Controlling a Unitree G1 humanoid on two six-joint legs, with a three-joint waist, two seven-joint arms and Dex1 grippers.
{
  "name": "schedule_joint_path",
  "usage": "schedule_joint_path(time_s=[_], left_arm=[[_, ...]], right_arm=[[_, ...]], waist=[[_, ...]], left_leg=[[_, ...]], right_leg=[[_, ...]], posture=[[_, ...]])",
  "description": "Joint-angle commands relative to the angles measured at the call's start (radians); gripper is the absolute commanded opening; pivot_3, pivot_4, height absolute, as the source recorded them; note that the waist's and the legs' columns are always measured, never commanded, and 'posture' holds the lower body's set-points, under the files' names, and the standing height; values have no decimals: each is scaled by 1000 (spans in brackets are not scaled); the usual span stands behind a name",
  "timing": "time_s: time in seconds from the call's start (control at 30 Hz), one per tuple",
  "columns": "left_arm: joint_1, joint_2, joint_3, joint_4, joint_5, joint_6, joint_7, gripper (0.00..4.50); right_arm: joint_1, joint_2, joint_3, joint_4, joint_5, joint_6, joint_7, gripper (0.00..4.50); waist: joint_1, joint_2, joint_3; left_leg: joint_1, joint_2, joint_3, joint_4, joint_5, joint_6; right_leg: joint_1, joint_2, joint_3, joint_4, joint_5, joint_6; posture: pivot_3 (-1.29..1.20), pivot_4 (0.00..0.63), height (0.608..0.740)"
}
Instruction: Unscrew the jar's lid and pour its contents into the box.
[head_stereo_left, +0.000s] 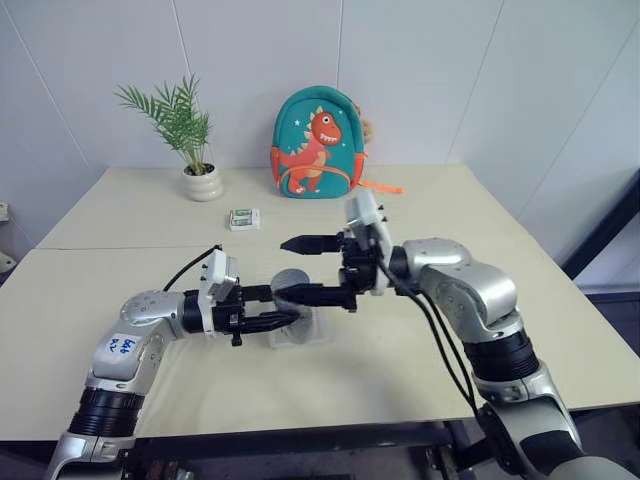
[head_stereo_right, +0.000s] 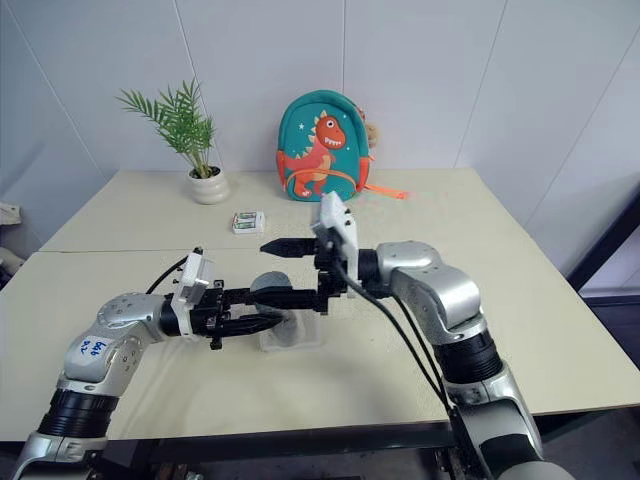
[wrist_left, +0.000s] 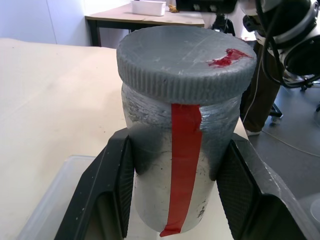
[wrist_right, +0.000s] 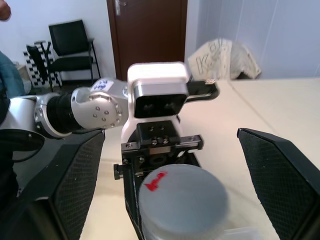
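The silvery-grey jar (wrist_left: 150, 175) with a red strip down its side stands upright between the black fingers (wrist_left: 112, 190) of my left gripper (head_stereo_left: 275, 308), which is shut on its body. The ribbed grey lid (wrist_left: 185, 60), marked with a red patch, sits on top of the jar. My right gripper (head_stereo_left: 305, 270) reaches in level from the right, open, with one finger (wrist_right: 280, 175) on each side of the lid (wrist_right: 182, 200) and apart from it. The clear frosted box (head_stereo_left: 300, 337) lies on the table right under the jar. The contents are hidden inside the jar.
At the back of the beige table (head_stereo_left: 450, 360) stand a white plant pot (head_stereo_left: 203, 183) with a green palm and a teal dinosaur backpack (head_stereo_left: 318, 145). A small green-white packet (head_stereo_left: 244, 218) lies in front of them.
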Motion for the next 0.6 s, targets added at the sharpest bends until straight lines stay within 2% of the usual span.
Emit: schedule_joint_path(time_s=[0.03,0.33,0.6], left_arm=[[-13,-6,0,-37,-9,-9,10,1962],[-10,-24,-13,-52,-20,1,24,1962],[-11,-23,-15,-47,-23,-3,23,1962]], right_arm=[[-9,14,3,-31,-6,8,-42,4472],[-15,30,23,45,-59,-30,-84,4472],[-19,-4,10,96,-91,-69,-67,4472]], waist=[[1,0,0],[0,0,0],[0,0,0]], left_leg=[[0,0,0,0,0,0],[0,0,0,0,0,0],[0,0,0,0,0,0]], right_leg=[[0,0,0,0,0,0],[0,0,0,0,0,0],[0,0,0,0,0,0]], posture=[[0,150,740],[0,150,740],[0,150,740]])
